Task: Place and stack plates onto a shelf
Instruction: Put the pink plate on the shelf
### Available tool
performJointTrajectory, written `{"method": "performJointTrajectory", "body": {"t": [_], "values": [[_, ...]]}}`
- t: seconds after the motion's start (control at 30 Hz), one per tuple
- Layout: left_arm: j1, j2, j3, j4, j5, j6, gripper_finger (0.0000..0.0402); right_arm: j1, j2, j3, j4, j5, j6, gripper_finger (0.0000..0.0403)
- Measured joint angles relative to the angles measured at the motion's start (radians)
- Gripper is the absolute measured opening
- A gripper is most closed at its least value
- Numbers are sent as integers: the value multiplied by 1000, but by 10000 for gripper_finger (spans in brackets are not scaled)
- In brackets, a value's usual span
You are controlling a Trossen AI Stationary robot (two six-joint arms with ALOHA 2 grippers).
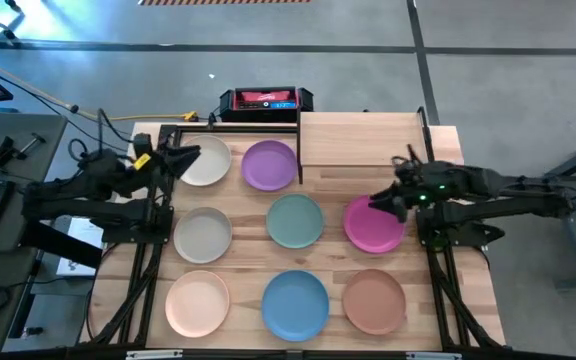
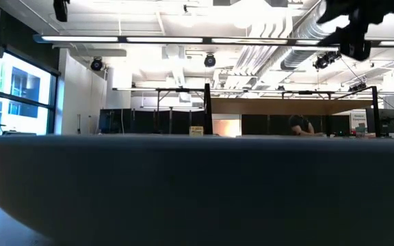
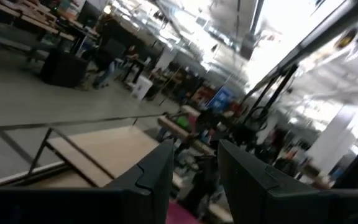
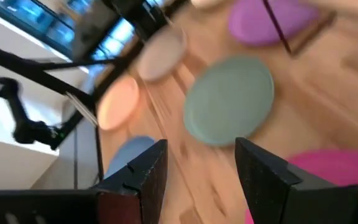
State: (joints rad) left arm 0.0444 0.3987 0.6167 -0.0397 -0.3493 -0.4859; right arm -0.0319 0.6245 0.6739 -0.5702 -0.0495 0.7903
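Eight plates lie flat on the slatted tabletop in the high view: cream (image 1: 208, 163), purple (image 1: 269, 165), grey-beige (image 1: 203, 235), teal green (image 1: 295, 221), magenta (image 1: 370, 230), peach-pink (image 1: 197, 304), blue (image 1: 295, 305) and terracotta brown (image 1: 373, 302). The shelf (image 1: 363, 140), a pale board on black posts, stands at the far right. My left gripper (image 1: 183, 158) (image 3: 194, 149) hovers open over the cream plate's left edge, pointing roughly level toward the right. My right gripper (image 1: 383, 203) (image 4: 201, 146) hovers open over the magenta plate's far edge, slanting down toward the teal green plate (image 4: 229, 99).
A thin black metal frame (image 1: 298, 150) stands around the cream and purple plates at the far left. A black and red device (image 1: 265, 100) sits beyond the far edge. In the low view a dark blurred shape (image 2: 197, 191) close to the camera blocks the tabletop.
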Motion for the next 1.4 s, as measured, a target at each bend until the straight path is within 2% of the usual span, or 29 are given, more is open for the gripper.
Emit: {"method": "performJointTrajectory", "body": {"t": [0.2,0.4,0.53,0.93,1.4], "values": [[0,58,0,-27,0,8,115,0,137,0,-2,-86,32,169],[0,92,0,-103,-1,-11,115,5,254,0,-17,-106,68,169],[0,113,0,-134,-1,-35,115,48,327,0,-6,-107,111,169],[0,153,0,-144,57,-37,115,183,557,-1,-5,76,224,169],[-1,166,0,-159,61,-48,115,260,787,-2,75,99,252,169]]}}
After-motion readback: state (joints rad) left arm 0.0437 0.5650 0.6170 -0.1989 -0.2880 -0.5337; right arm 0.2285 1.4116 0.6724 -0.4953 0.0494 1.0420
